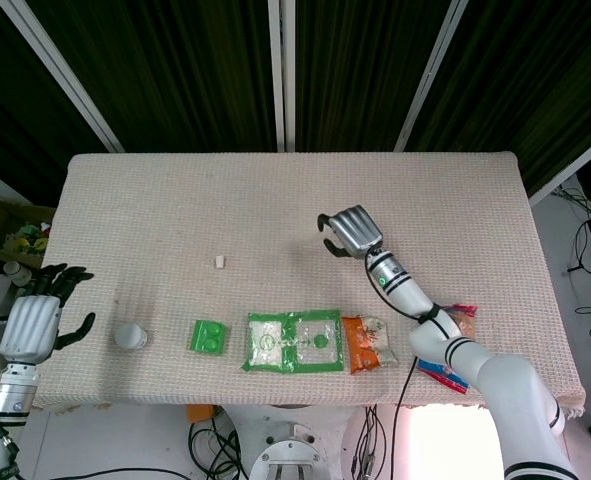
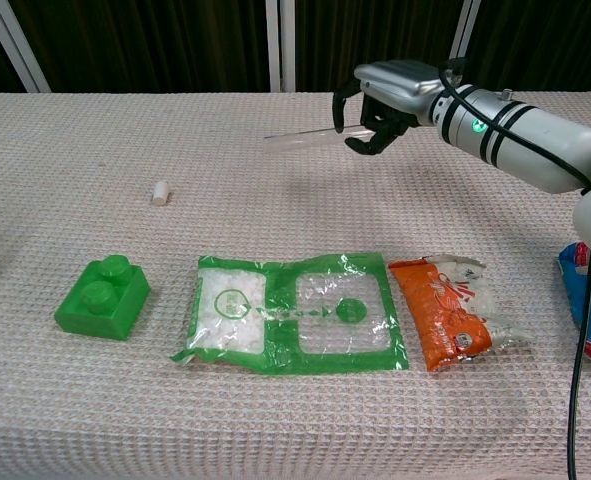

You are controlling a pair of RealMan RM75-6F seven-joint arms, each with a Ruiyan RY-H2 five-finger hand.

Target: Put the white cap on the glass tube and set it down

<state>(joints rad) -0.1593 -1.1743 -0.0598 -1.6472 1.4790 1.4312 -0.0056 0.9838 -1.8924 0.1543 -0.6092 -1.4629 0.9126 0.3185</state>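
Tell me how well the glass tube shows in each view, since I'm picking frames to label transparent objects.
Chest view: the glass tube shows as a faint pale streak against the cloth, sticking out from the right hand, with its soft shadow on the table below. Head view: the tube is practically invisible beside the right hand; it is too thin and clear to make out.

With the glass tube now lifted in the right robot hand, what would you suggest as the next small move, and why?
Probably carry the glass tube left toward the white cap. The right robot hand holds the tube roughly level above the table, while the cap lies apart on the cloth, and the left robot hand waits off the table's edge, holding nothing.
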